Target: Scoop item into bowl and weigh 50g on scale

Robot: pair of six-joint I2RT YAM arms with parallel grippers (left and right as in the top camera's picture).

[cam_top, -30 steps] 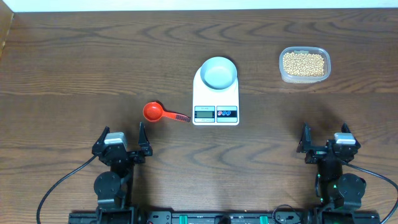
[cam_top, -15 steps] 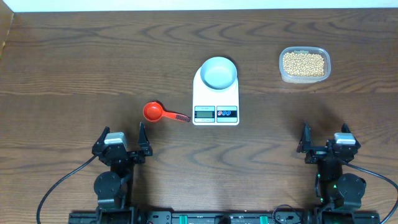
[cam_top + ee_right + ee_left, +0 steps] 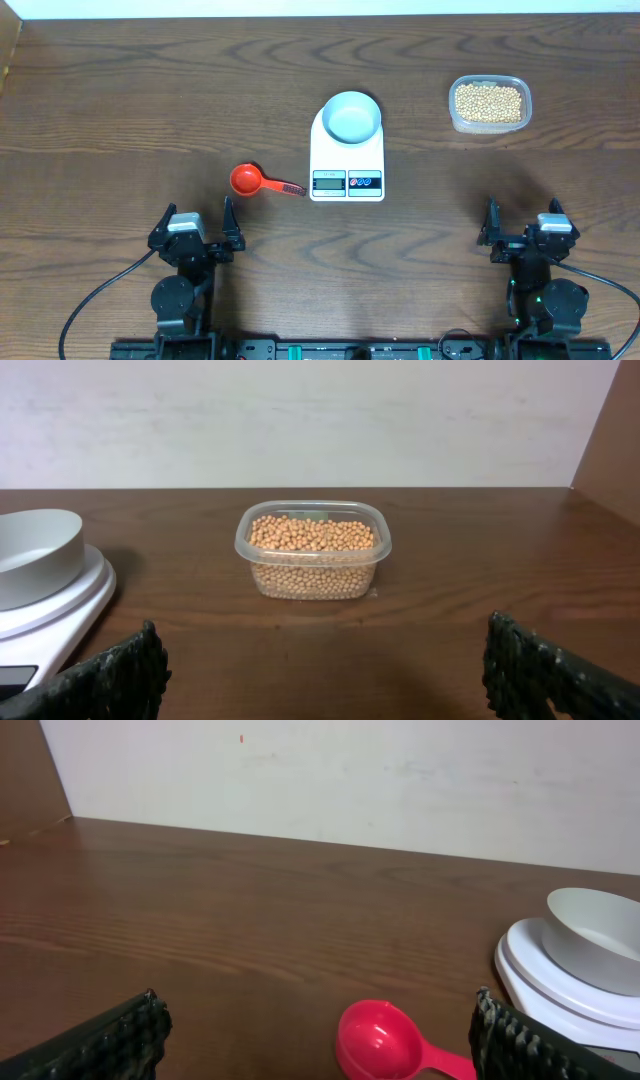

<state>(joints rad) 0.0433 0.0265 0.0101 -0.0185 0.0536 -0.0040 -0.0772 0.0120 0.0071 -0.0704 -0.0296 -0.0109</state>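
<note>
Small round tan-yellow beans (image 3: pixel 488 102) filling clear tub (image 3: pixel 489 128), their depth through tub wall seen only from right wrist, left gripper (image 3: pixel 197 216) and right gripper (image 3: pixel 523 218) both spread wide, empty

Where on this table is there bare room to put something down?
Bare wood lies left of the red scoop and between the scale and the bean tub. It is tightest where the scoop's handle nears the scale.
</note>
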